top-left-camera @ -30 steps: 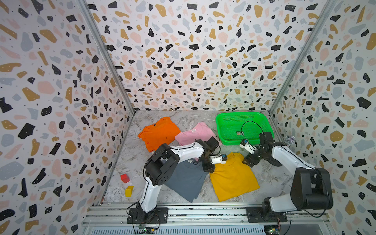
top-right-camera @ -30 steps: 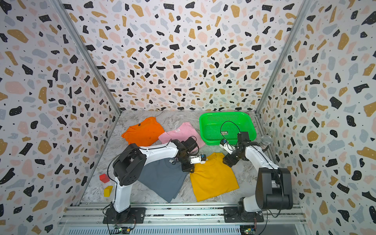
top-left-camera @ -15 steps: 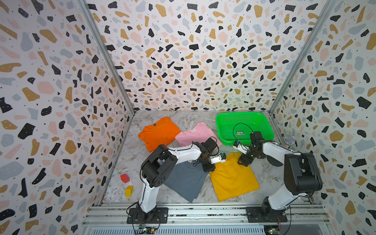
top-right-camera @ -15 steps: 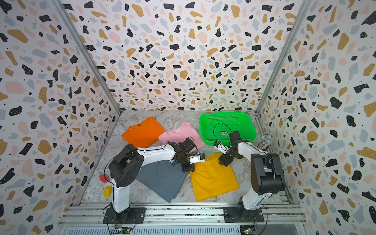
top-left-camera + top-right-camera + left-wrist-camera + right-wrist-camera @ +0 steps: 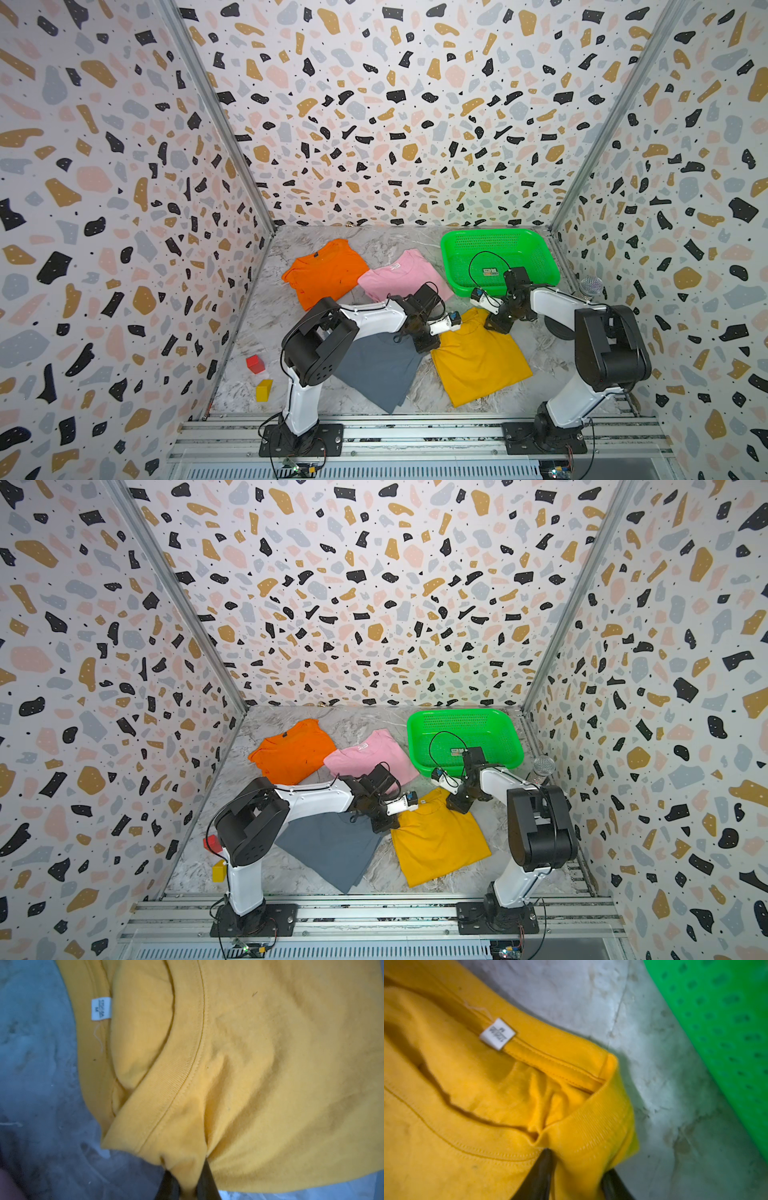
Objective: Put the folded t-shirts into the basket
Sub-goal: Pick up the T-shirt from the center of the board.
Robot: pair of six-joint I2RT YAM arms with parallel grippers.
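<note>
The left gripper (image 5: 185, 1167) is pinched tight on one collar corner of the mustard t-shirt (image 5: 478, 361). The right gripper (image 5: 577, 1163) is closed on a thicker bunch at the other corner, so the holds are uneven. The shirt lies flat on the table (image 5: 353, 245) near the basket (image 5: 490, 243) and could unfold or slip free once lifted.

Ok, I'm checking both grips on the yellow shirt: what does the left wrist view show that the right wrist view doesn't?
Only the left wrist view: the left fingers pinched shut on bunched cloth at the shirt's edge beside the collar. Only the right wrist view: the right fingers either side of a collar fold, and the basket wall nearby. Both: the yellow shirt, its white label and the table.
</note>
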